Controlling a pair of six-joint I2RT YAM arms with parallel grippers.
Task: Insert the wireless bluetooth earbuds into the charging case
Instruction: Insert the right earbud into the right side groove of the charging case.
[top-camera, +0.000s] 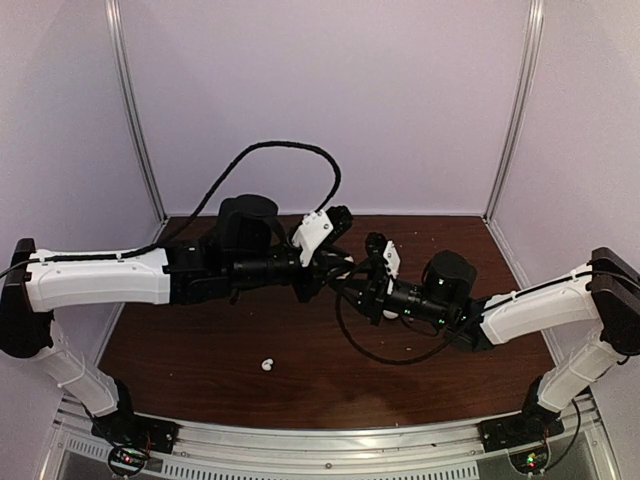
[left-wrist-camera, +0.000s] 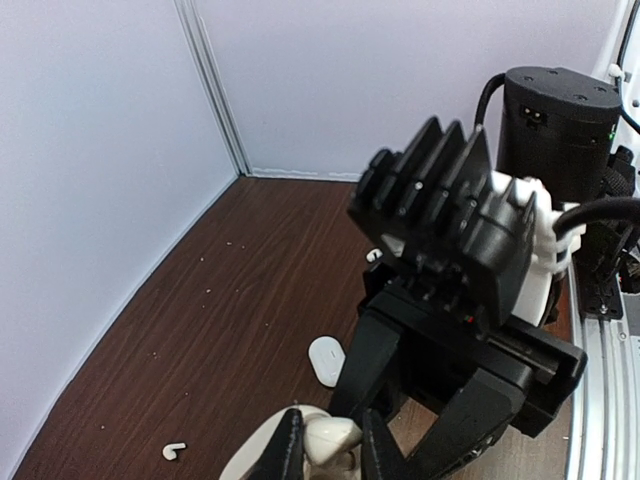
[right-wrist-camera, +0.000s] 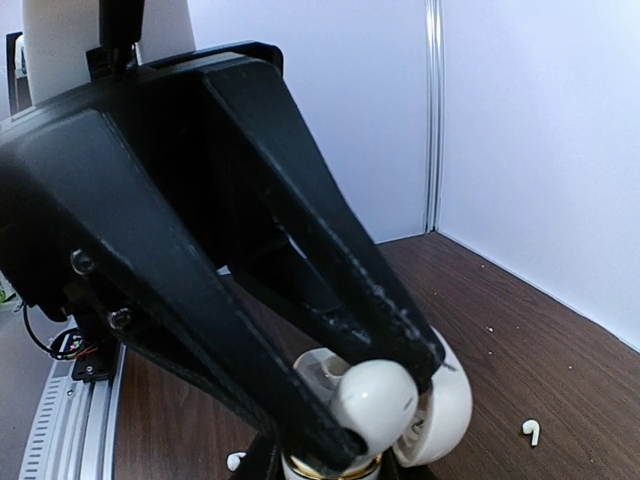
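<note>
My right gripper (left-wrist-camera: 330, 452) is shut on an open white charging case (right-wrist-camera: 445, 415), held above the table with its lid (left-wrist-camera: 250, 462) swung open. My left gripper (right-wrist-camera: 380, 400) is shut on a glossy white earbud (right-wrist-camera: 372, 398) and holds it right over the case's opening, touching or nearly touching it. In the top view both grippers meet at mid-table, left (top-camera: 336, 266) and right (top-camera: 352, 276). Loose earbuds lie on the table: one near the front (top-camera: 267, 365), one on the wood in the left wrist view (left-wrist-camera: 173, 451), one in the right wrist view (right-wrist-camera: 531, 431).
A second white case (left-wrist-camera: 327, 360), closed, lies flat on the brown table under the grippers. Another small earbud (left-wrist-camera: 373, 256) lies beyond it. Pale walls enclose the table on the left, back and right. A black cable (top-camera: 290, 150) loops over the left arm.
</note>
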